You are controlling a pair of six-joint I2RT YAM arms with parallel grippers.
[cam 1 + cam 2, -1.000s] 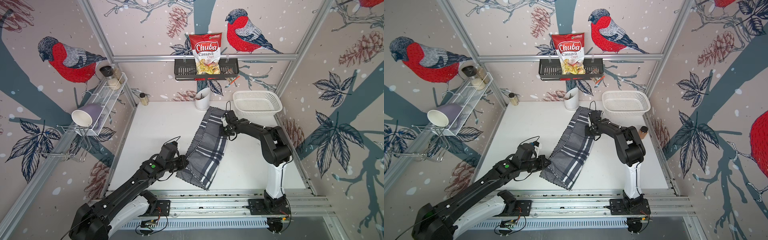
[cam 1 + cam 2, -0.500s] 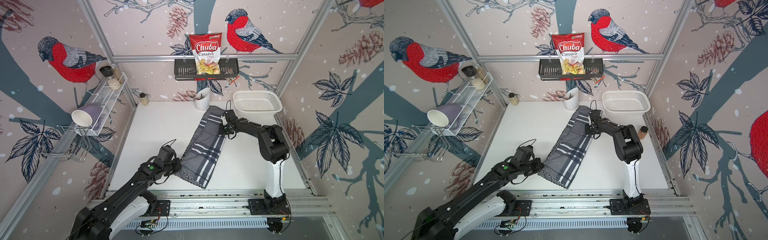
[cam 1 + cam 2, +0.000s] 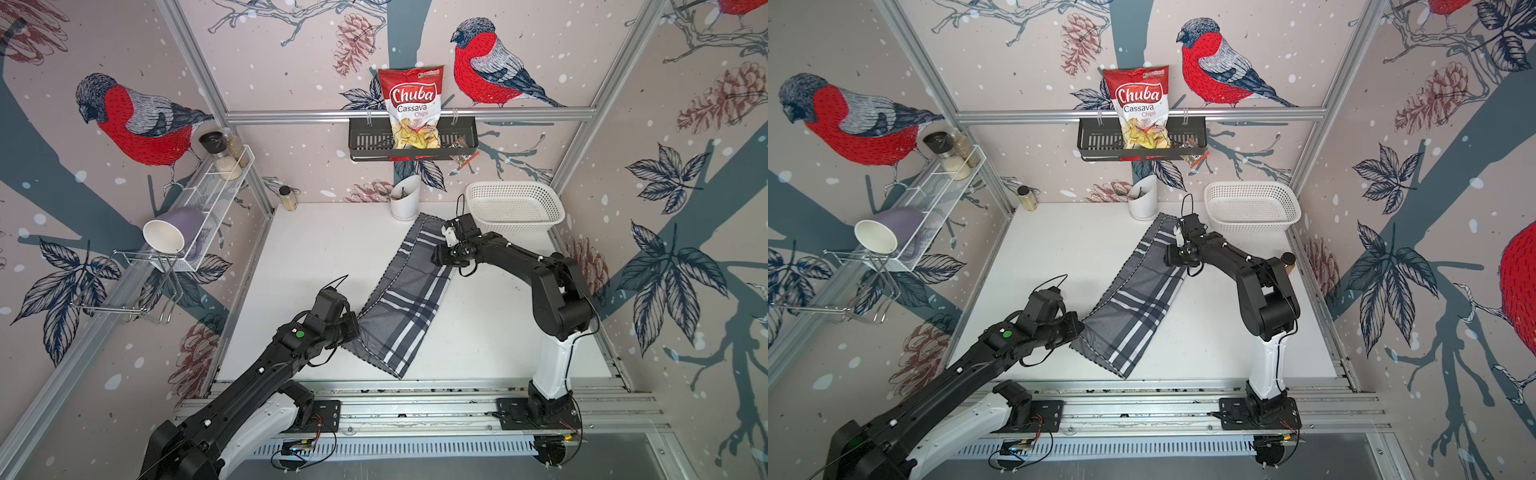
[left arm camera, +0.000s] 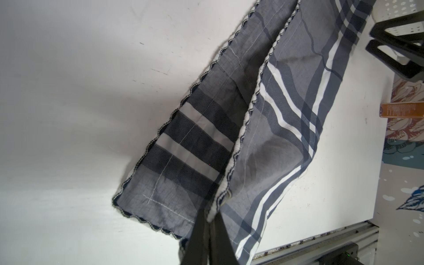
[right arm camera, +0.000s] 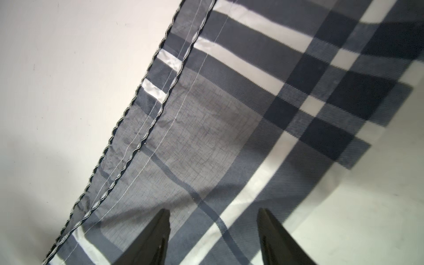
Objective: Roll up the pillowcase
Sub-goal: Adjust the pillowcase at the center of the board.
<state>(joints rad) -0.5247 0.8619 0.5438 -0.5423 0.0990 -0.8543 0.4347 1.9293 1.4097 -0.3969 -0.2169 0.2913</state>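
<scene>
at the 7 o'clock end your left claw [image 4: 210, 220] is clamped on the pillowcase [image 3: 409, 299] edge, your right claw [image 5: 213, 213] at 1 o'clock is apart, so lay it flat, then roll evenly.

Left wrist view's edges cut off the pillowcase [image 4: 275, 137] and left end effector [image 4: 209, 221].

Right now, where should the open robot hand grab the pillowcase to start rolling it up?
Probably its far short end, by the white holder. The pillowcase is a long narrow strip, so a roll starts at a short end. The right gripper hangs open over the far part and can drop straight down; the left gripper pinches the near edge.
</scene>
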